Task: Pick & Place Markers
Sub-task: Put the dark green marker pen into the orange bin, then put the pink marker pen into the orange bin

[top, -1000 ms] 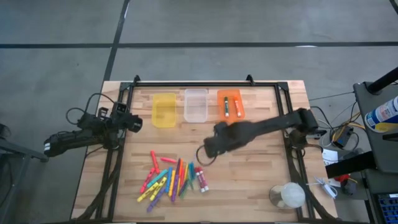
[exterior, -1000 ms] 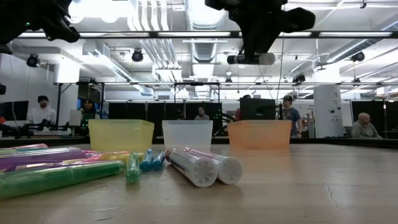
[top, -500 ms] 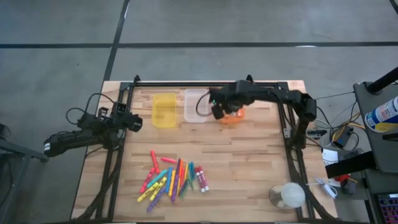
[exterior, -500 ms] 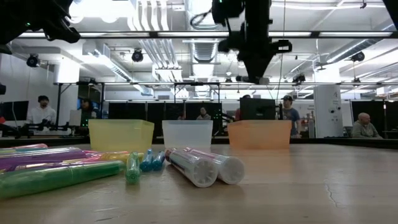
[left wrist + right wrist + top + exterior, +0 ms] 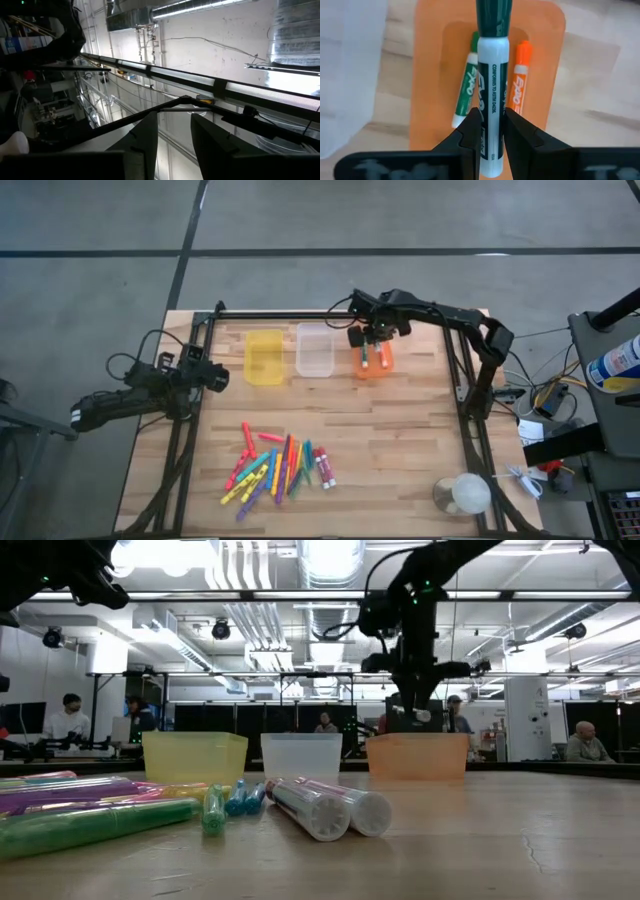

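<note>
On the table (image 5: 400, 470), the widest open room is the bare wood right of the marker pile (image 5: 275, 467) and between that pile and the three bins at the far edge. The table's black frame rails run along both sides and the far edge, close behind the bins, so an arm working there has little slack toward the rail. The left arm waits off the table's left side, its gripper (image 5: 213, 377) raised, the fingers (image 5: 145, 142) spread with nothing between them.

Of the bins, the yellow one (image 5: 264, 358) and the clear one (image 5: 314, 350) look unfilled. The orange bin (image 5: 373, 352) already holds a green-capped and an orange-capped marker lying side by side.

The right gripper (image 5: 372, 332) hangs over that orange bin, pinching a white-bodied, dark-green-capped marker (image 5: 490, 100) across its barrel near one end, cap pointing away. The marker is probably light, stiff and smooth, so it could swivel or slip in a narrow pinch; a hold nearer mid-barrel would likely steady it. It lines up between the two markers below, and the bin's low walls leave modest clearance, so a short drop should land it inside, though it may roll against its neighbours.
</note>
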You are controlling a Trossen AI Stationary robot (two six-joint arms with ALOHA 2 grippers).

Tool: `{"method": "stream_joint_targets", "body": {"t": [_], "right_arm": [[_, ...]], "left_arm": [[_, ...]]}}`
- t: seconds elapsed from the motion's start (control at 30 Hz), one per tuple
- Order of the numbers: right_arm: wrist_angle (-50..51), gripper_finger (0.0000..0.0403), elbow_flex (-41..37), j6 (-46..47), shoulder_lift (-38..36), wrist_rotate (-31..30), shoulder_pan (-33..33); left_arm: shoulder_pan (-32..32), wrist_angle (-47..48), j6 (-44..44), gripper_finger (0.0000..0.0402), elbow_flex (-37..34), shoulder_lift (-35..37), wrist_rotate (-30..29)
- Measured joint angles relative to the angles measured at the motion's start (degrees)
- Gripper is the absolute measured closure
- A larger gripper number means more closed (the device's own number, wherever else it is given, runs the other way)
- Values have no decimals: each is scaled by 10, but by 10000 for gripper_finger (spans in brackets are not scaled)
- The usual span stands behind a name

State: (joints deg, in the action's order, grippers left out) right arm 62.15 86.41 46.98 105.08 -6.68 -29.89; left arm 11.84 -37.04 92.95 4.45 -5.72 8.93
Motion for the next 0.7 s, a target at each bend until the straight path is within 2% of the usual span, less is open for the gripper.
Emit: {"method": "stream_joint_targets", "body": {"t": [0.2,0.37,0.47,0.7], "right_arm": [[-37,348,-53,-2,0,54,-12],[-41,343,-68,9,0,68,-12],[-41,320,-67,9,0,61,-11],[-41,237,-51,10,-1,48,-8]], "left_arm": [[0,0,0,290,0,0,0],[0,0,0,290,0,0,0],[0,0,0,290,0,0,0],[0,0,1,290,0,0,0]]}}
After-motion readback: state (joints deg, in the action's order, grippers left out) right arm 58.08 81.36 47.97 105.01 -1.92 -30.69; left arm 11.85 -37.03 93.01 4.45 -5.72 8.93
